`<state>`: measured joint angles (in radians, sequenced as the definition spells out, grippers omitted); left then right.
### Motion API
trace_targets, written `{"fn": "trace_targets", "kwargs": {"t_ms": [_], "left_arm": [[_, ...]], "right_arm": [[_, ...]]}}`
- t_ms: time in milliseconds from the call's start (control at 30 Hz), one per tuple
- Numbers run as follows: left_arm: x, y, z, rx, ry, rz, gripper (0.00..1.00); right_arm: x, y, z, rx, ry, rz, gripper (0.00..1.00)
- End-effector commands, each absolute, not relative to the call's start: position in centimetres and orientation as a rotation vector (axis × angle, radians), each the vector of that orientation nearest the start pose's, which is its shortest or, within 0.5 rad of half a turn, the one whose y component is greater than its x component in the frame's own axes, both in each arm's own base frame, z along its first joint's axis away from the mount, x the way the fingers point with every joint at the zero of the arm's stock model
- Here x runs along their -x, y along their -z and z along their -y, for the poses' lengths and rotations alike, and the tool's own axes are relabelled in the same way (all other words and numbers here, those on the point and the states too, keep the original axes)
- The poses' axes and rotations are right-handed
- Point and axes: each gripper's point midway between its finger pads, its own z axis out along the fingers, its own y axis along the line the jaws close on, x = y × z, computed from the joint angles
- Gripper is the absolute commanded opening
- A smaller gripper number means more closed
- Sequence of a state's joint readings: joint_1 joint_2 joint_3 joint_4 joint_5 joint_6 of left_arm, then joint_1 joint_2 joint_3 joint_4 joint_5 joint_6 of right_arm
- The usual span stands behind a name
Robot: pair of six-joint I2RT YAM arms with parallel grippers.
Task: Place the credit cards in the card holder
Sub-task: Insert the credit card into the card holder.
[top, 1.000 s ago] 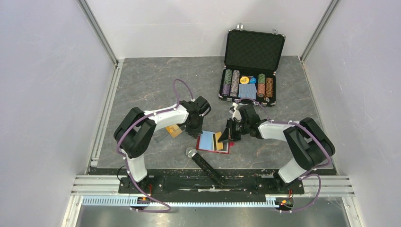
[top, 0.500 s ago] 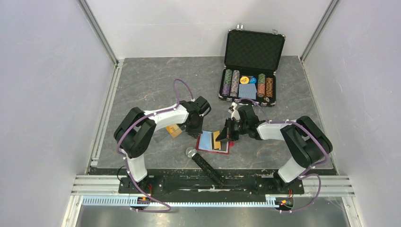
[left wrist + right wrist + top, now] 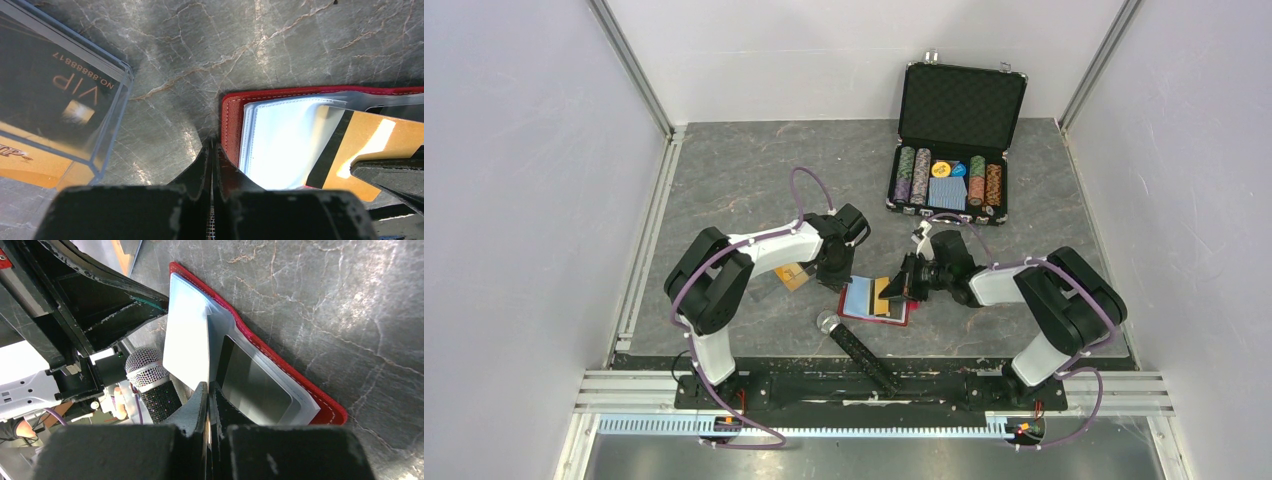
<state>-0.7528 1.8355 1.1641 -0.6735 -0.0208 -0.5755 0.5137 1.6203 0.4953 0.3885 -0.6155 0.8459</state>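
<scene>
Top view: the open red card holder (image 3: 858, 298) lies on the worktop (image 3: 744, 170) between the left hand (image 3: 839, 282) and the right hand (image 3: 902, 289).

Left wrist view: the left hand is squeezed shut, just beside the holder's red edge.

Right wrist view: the right hand pinches a gold card (image 3: 187, 345) over the holder's sleeves.

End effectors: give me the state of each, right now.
Left end effector: closed, nothing visibly gripped, by the red card holder's edge.
Right end effector: closed on a gold credit card.
</scene>
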Motion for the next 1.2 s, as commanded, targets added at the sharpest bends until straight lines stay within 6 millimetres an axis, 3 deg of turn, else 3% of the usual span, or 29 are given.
{"fn": "trace_targets", "kwargs": {"t_ms": [0,400,600,800,967,1167], "left_arm": [[-21.1,0.9,24.9,-0.257,0.191,-3.014,0.02],[-20.8,0.5,25.3,-0.249,0.214,-3.012,0.02],[-20.7,0.4,25.3,-0.245,0.218,-3.012,0.02],[-20.9,0.1,25.2,-0.239,0.208,-3.005,0.02],[-21.0,-0.1,25.4,-0.233,0.216,-3.003,0.02],[-21.2,-0.3,25.8,-0.229,0.235,-3.0,0.02]], "right_arm": [[-23.0,-3.6,-27.4,-0.086,-1.34,-2.462,0.0],[-22.3,-3.6,-29.1,-0.12,-1.358,-2.429,0.0],[-22.0,-3.3,-29.8,-0.101,-1.334,-2.431,0.08],[-22.1,-2.1,-28.4,-0.014,-1.092,-2.523,0.29],[-22.7,-2.3,-27.3,0.103,-0.885,-2.582,0.45],[-22.8,-2.8,-26.9,0.189,-0.764,-2.615,0.66]]}}
